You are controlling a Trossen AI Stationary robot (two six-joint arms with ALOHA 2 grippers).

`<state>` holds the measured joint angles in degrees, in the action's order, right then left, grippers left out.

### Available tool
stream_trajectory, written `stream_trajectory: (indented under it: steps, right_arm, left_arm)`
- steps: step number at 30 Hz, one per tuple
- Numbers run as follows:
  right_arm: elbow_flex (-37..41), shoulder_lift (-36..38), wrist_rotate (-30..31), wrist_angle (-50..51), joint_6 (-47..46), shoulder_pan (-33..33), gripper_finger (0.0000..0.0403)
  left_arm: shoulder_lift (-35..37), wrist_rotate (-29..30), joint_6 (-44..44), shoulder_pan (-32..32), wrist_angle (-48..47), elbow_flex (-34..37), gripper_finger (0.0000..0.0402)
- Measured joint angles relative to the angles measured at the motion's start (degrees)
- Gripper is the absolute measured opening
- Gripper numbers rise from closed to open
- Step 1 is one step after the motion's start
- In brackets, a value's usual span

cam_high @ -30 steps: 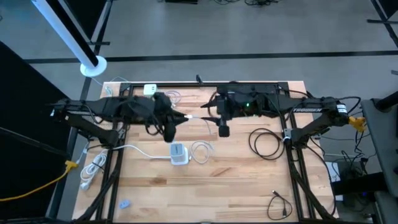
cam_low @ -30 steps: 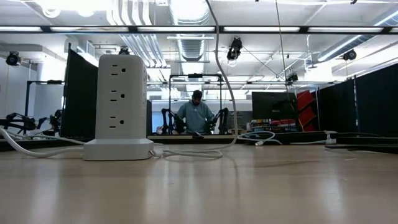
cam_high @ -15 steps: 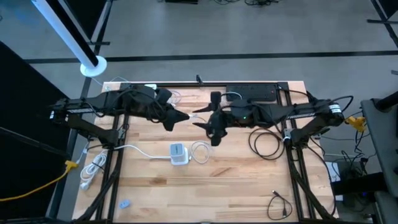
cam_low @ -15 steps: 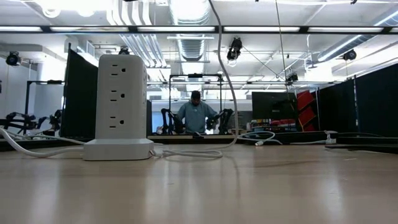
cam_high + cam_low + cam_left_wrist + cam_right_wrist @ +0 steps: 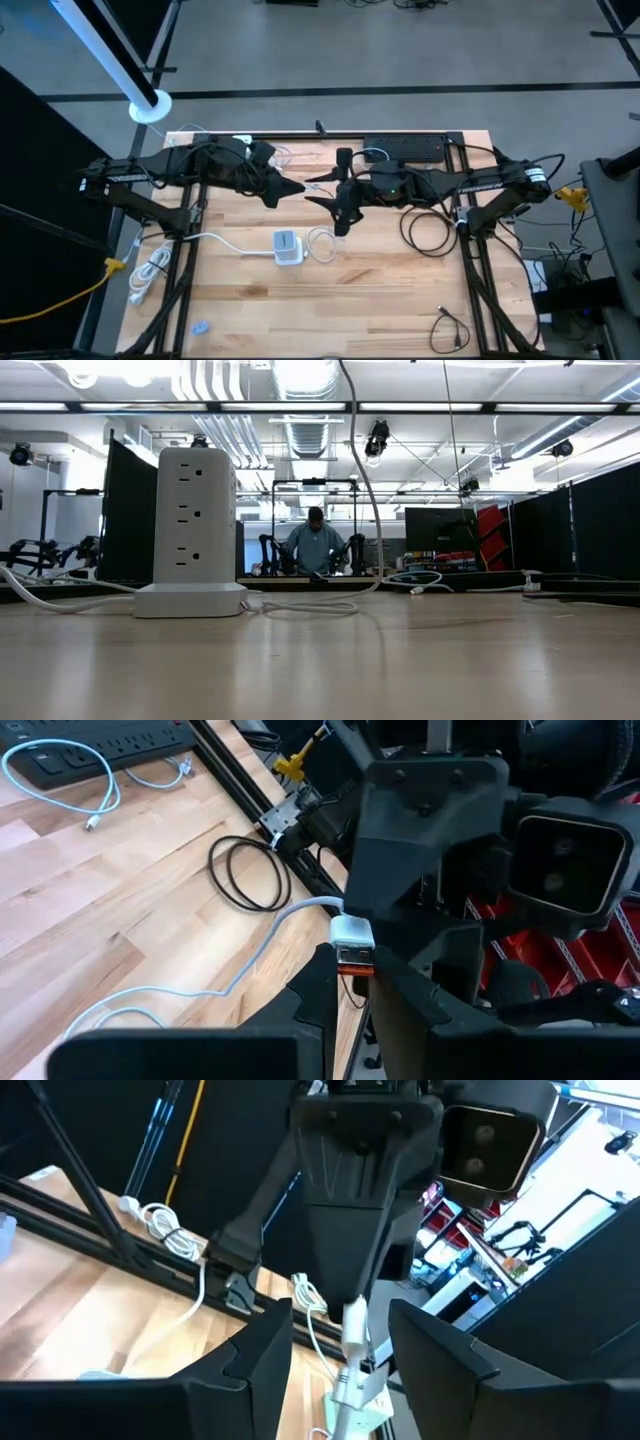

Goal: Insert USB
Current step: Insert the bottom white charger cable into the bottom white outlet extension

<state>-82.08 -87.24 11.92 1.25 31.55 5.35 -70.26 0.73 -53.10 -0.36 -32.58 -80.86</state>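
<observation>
- Broadly, the table (image 5: 380,300) is a rectangle of pale wood planks with a visible grain.
- Both dark arms meet above its middle; the left gripper (image 5: 297,187) has its fingers pressed together, pinching the USB plug (image 5: 352,942), a small white block with a metal tip, held in the air.
- The right gripper (image 5: 322,192) faces it, fingers spread on either side of the plug.
- A boxy white power tower (image 5: 196,530) stands upright on the wood.
- A thin white cable (image 5: 215,990) trails from the plug.
</observation>
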Motion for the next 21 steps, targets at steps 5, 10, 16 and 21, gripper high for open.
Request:
stream_trajectory:
  steps: [5, 10, 16, 21]
  right_arm:
    - [0.0, 0.0, 0.2, -0.3, 0.0, 0.4, 0.0114]
    - [0.0, 0.0, 0.4, -0.2, 0.0, 0.3, 0.0062]
    - [0.0, 0.0, 0.4, 0.1, 0.1, 0.3, 0.0006]
    - [0.0, 0.0, 2.2, 0.4, 0.7, 0.3, 0.0016]
  left_arm:
    - [0.0, 0.0, 0.0, 0.0, -0.1, 0.0, 0.0038]
    - [0.0, 0.1, 0.0, 0.0, -0.2, 0.0, 0.0038]
    - [0.0, 0.1, 0.1, -0.1, -0.4, 0.0, 0.0038]
    - [0.0, 0.3, 0.2, 0.0, -0.3, 0.0, 0.0038]
